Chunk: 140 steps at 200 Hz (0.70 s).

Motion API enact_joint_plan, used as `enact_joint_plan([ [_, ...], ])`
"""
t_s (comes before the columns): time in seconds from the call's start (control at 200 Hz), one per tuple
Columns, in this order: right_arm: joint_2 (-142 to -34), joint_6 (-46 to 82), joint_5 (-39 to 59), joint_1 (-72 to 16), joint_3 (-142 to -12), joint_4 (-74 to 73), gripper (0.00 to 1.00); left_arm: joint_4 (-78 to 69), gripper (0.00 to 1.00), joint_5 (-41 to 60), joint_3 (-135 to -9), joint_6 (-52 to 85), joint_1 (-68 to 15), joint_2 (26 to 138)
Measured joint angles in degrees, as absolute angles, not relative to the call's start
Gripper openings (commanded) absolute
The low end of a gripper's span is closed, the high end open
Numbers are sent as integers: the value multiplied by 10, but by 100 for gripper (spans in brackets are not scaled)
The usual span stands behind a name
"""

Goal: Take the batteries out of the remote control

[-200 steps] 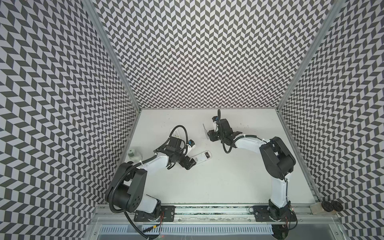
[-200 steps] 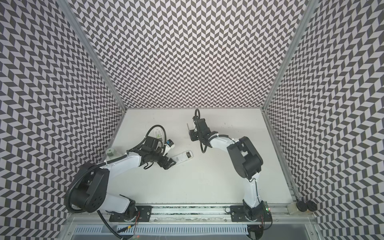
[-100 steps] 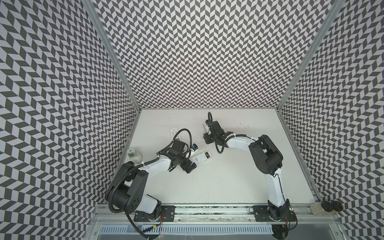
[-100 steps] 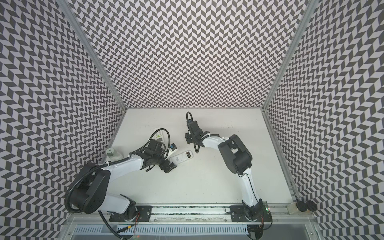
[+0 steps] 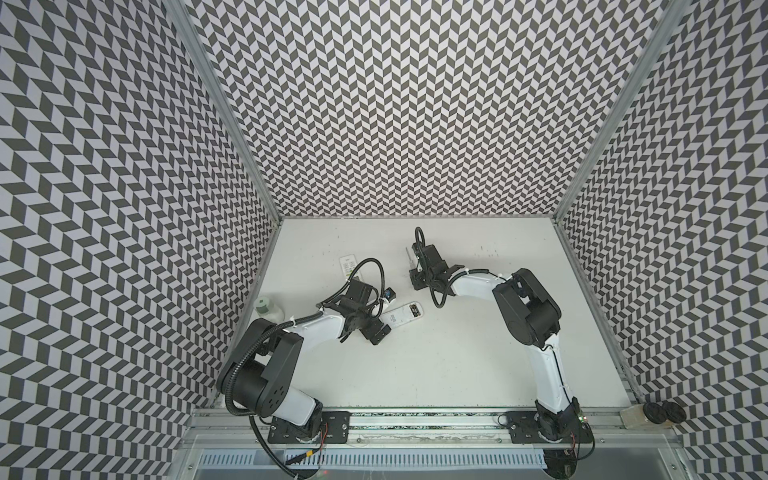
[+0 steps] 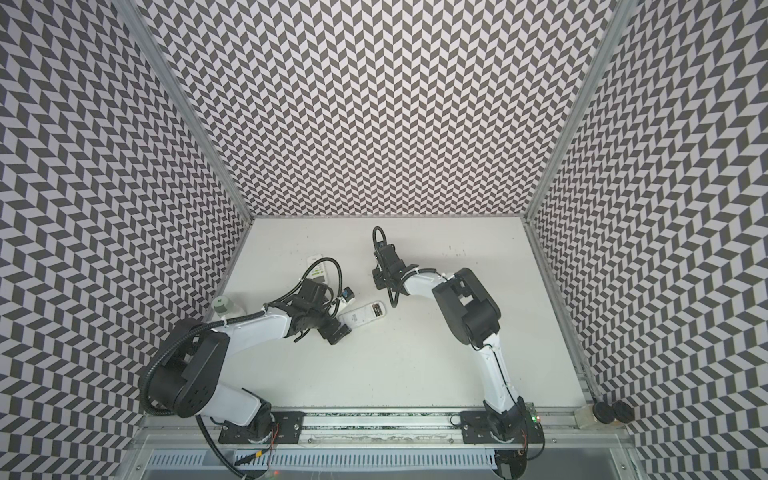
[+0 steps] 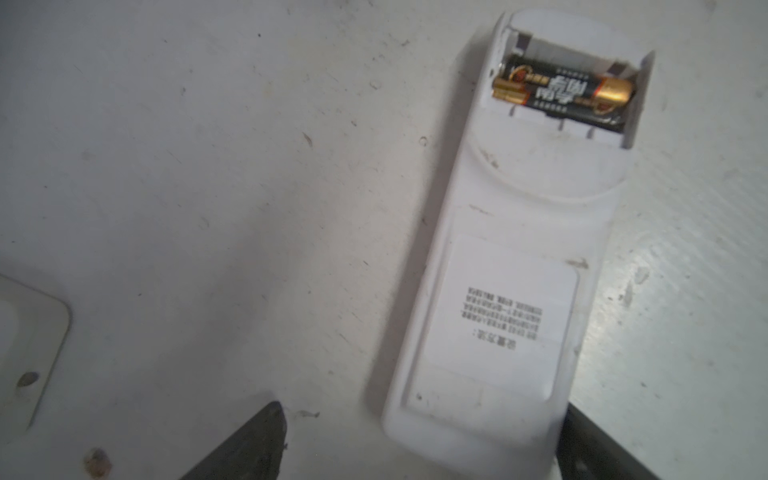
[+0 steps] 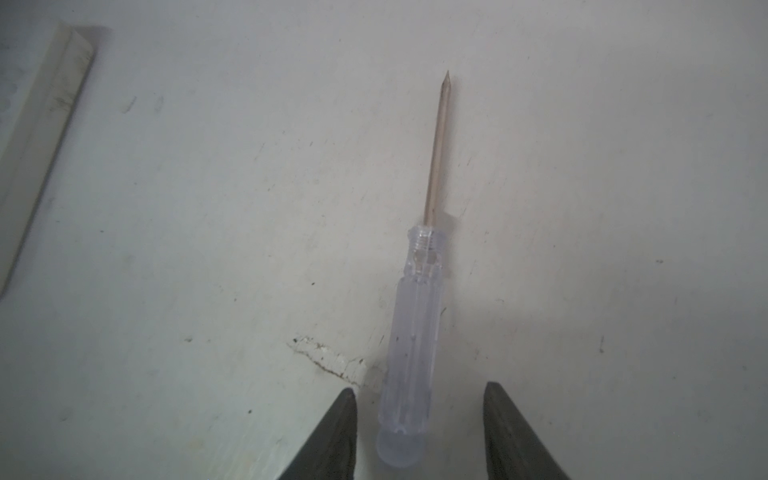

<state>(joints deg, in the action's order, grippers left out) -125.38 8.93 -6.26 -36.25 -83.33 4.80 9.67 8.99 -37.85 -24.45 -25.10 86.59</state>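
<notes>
Black-and-gold cylindrical battery (image 7: 565, 93) lies crosswise in the white plastic remote control (image 5: 405, 323)'s open bay, toward two o'clock from the left gripper (image 5: 380, 332), jaws wide apart. The right gripper (image 8: 419, 390)'s half-parted jaws flank a clear-handled metal screwdriver (image 8: 422, 266) without touching it.

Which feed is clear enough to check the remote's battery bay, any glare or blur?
Left wrist view: the battery in the open bay of the remote shows clearly, a glint on its gold end, label print soft. In both top views the remote is too small for that.
</notes>
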Motion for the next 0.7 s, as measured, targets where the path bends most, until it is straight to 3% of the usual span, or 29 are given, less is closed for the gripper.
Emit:
enact_joint_plan([
  [0.22,-1258,86,-67,-362,-835,42,40,90,100,38,-392,-250,-243,870],
  [0.701,-1266,72,-55,-354,-839,26,9,110,100,51,-395,-258,-232,845],
])
